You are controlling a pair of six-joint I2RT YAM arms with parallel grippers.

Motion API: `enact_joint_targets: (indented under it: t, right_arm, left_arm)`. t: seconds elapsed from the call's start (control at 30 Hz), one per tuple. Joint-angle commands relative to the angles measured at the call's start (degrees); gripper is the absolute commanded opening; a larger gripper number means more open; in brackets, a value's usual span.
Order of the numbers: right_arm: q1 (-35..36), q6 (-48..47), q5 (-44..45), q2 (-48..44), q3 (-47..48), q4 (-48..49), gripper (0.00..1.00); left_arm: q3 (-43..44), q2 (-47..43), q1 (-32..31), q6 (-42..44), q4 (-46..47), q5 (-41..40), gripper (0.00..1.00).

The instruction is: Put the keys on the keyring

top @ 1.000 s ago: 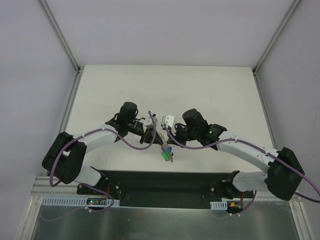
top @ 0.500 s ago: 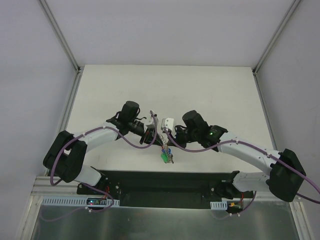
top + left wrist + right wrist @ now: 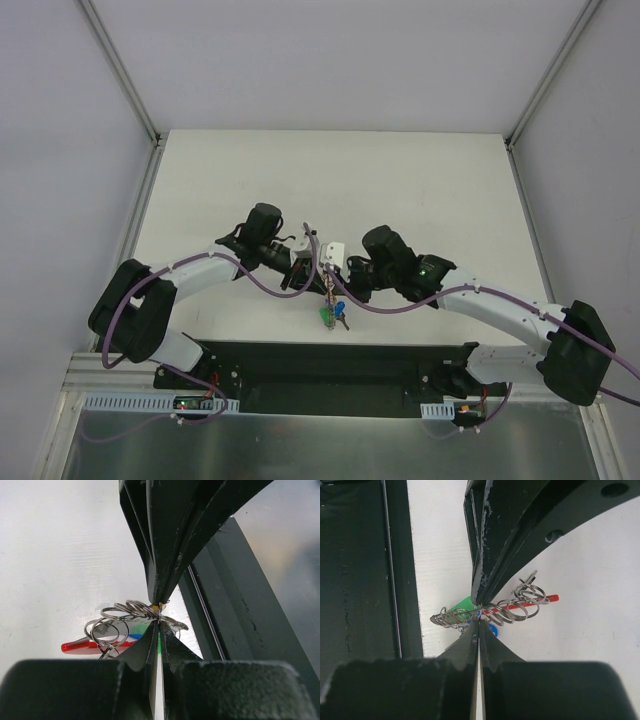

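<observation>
Keyring of thin silver wire coils (image 3: 512, 607) with bright red straight piece (image 3: 547, 599): just beyond black base plate (image 3: 330, 370), stretched between arms. Left gripper (image 3: 159, 612) and right gripper (image 3: 479, 612) both pinched tight on coils, tips almost meeting. Green-capped silver key (image 3: 327, 316) and blue-capped silver key (image 3: 340, 308) dangle beneath, probably threaded on; seating unclear. Judged mid-task: other keys not made out.
</observation>
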Motion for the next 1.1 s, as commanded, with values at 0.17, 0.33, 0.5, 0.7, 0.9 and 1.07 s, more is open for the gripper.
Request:
enact_joint_targets:
  t: [0.17, 0.33, 0.5, 0.7, 0.9, 1.07]
  right_arm:
    - [1.28, 0.29, 0.67, 0.66, 4.02, 0.04, 0.01]
    - [1.37, 1.43, 2.16, -0.65, 4.81, -2.33, 0.08]
    - [1.28, 3.1, 5.15, -5.04, 3.93, -3.74, 0.19]
    - [0.49, 6.26, 7.53, -10.23, -0.62, -3.04, 0.25]
    - [0.05, 9.34, 5.69, -12.25, -5.91, 3.46, 0.25]
    - [-0.13, 11.1, 6.91, -12.08, -11.18, 14.88, 0.25]
  left_arm:
    - [1.46, -2.97, -1.83, -0.87, 0.8, -1.73, 0.0]
    - [0.24, -4.91, -2.0, -1.93, 0.8, -5.86, 0.0]
    - [-1.78, -6.31, -2.0, -2.46, 2.11, -7.0, 0.0]
    - [-3.98, -6.84, -1.92, -6.5, 8.44, -6.92, 0.0]
    - [-5.65, -8.68, -1.92, -8.78, 11.96, -8.24, 0.0]
    - [-6.62, -10.09, -1.92, -9.75, 13.72, -8.15, 0.0]
